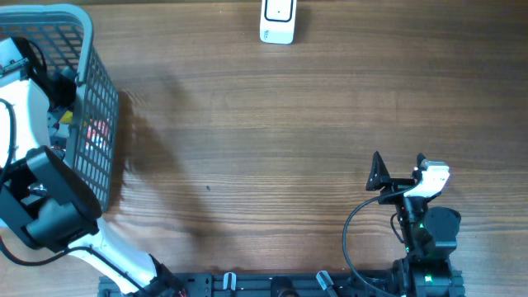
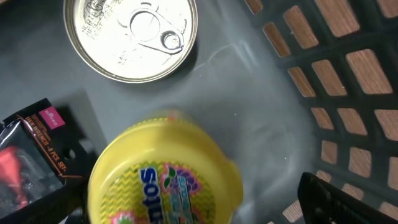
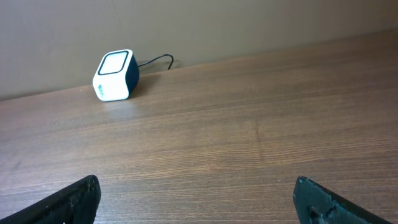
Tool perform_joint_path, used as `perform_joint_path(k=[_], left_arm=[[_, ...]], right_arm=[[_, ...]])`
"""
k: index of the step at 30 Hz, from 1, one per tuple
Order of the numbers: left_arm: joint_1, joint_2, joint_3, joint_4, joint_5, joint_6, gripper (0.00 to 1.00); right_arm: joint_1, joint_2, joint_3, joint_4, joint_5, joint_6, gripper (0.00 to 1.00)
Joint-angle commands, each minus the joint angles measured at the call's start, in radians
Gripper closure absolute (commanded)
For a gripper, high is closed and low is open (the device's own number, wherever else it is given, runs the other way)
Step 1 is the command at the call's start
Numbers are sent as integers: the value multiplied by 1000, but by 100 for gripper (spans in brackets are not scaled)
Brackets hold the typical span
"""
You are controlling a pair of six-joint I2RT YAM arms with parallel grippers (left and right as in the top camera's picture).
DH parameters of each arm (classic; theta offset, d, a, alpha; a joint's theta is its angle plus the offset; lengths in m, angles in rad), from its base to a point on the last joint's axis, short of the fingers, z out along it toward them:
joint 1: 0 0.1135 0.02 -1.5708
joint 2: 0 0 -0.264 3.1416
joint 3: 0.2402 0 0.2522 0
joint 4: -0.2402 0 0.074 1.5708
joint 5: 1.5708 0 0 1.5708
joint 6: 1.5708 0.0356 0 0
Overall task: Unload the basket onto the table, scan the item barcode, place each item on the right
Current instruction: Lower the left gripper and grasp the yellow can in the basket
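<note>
I am working over the wooden table (image 1: 272,124), and the first step is in hand: picking an item out of the grey basket (image 1: 99,91); nothing is being scanned yet.

My left gripper (image 2: 196,208) is reaching down inside the basket; its jaws are standing wide apart and holding nothing; one black finger (image 2: 326,199) is showing beside the basket wall, clear of the items. My right gripper (image 1: 402,173) is waiting well apart from the basket, also spread wide and empty. The white scanner (image 1: 278,21) is sitting far from the basket, at the back edge of the table.

The yellow tub (image 2: 165,180) is lying on the basket floor right under my left gripper, so I am guessing it is the one to take; a round tin (image 2: 130,37) is sitting near it, and a black packet (image 2: 37,155) is lying just beside it.

The tub seems to be standing with its lid facing up at my camera, so its long axis is running up and down; I am not seeing any barcode yet.

Next I am needing to go lower, close on the tub's sides, lift it out, and carry it to the scanner.
</note>
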Motion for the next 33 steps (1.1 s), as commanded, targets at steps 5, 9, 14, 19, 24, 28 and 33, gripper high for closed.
perform_joint_path(k=[5, 9, 14, 19, 24, 28, 33], left_arm=[[2, 70, 16, 12, -22, 8, 2], [2, 70, 16, 26, -48, 8, 10], [2, 70, 16, 38, -82, 9, 10], [6, 71, 16, 52, -85, 8, 8], [6, 75, 16, 66, -85, -2, 11], [6, 84, 16, 74, -85, -6, 22], [6, 111, 16, 74, -85, -6, 23]], right_arm=[[-5, 7, -1, 3, -17, 10, 0], [-5, 7, -1, 3, -17, 11, 0], [-5, 7, -1, 3, -17, 11, 0], [-5, 7, -1, 3, -17, 10, 0], [-5, 7, -1, 3, -17, 10, 0], [-5, 7, -1, 3, -17, 10, 0], [-5, 7, -1, 3, -17, 11, 0]])
